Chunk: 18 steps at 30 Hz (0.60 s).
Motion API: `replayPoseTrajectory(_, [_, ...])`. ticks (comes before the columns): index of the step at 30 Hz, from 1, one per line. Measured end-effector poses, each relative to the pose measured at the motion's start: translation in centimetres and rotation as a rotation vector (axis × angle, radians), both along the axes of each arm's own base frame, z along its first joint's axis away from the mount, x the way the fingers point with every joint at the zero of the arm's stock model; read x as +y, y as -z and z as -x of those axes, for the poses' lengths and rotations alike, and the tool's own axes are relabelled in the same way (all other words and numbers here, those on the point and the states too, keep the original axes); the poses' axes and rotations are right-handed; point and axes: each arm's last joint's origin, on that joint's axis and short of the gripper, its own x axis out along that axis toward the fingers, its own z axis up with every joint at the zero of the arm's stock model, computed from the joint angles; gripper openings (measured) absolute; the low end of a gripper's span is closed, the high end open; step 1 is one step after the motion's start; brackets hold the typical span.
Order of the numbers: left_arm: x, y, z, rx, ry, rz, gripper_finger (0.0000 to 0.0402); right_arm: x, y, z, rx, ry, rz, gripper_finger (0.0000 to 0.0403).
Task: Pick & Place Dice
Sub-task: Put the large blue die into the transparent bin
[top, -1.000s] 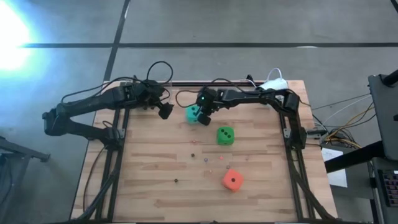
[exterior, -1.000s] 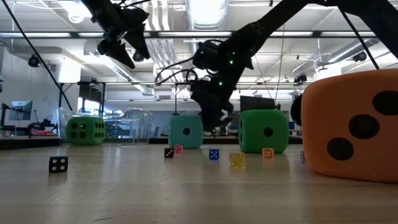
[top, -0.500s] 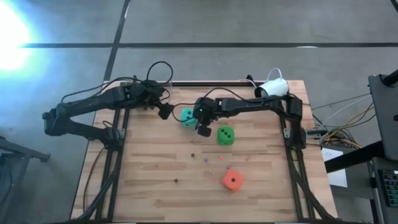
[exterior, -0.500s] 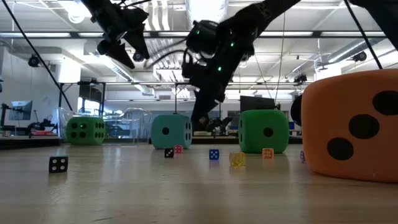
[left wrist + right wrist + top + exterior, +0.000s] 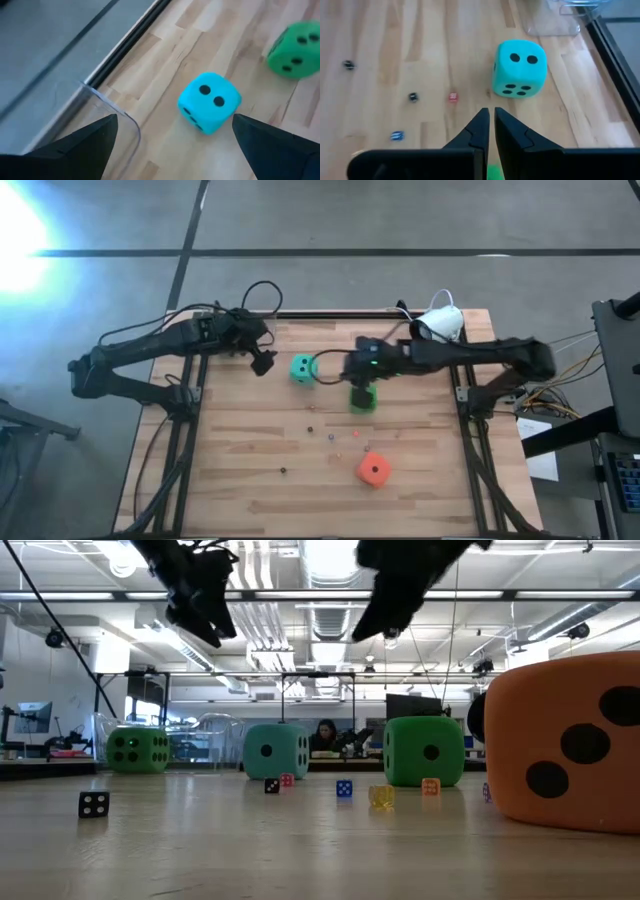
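The teal die (image 5: 302, 367) rests on the wooden table at the far middle; it also shows in the right wrist view (image 5: 519, 68) and the left wrist view (image 5: 210, 102). A green die (image 5: 362, 404) lies to its right, partly under my right gripper (image 5: 360, 380), which is shut, empty and raised well above the table (image 5: 385, 625). The orange-red die (image 5: 373, 470) lies near the front. A second green die (image 5: 138, 750) shows only in the low view, at the far left. My left gripper (image 5: 263, 363) is open and empty, raised to the left of the teal die.
Several tiny dice (image 5: 330, 435) lie scattered in the table's middle, one black (image 5: 93, 803). A clear plastic container (image 5: 555, 20) stands at the table's far edge beyond the teal die and also shows in the left wrist view (image 5: 115, 120). A person sits in the room behind (image 5: 327, 732).
My right gripper has left the teal die, gone toward the table's right edge and risen, and now hangs over the green die. The teal die has shifted a little toward the table's left and now sits flat on the table.
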Motion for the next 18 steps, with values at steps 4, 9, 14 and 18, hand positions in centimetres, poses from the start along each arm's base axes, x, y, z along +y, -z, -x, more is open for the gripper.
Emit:
replayPoseTrajectory(4, [0.1,0.4,-0.8,0.034,0.091,-0.046,0.0395,0.7,-0.7,3.4,-0.098,0.004,-0.013,0.0027])
replayPoseTrajectory(9, [0.3,1.6,-2.9,0.059,0.249,-0.069,0.0395,0.9,-1.1,6.7,-0.231,0.02,-0.028,0.0027])
replayPoseTrajectory(14, [0.5,3.4,-4.7,0.082,0.385,-0.014,0.0395,1.1,-1.4,9.1,-0.285,0.02,-0.028,0.0027])
replayPoseTrajectory(18, [0.8,5.0,-6.2,0.104,0.422,0.022,0.0395,1.2,-1.5,10.2,-0.317,0.019,-0.025,0.0027])
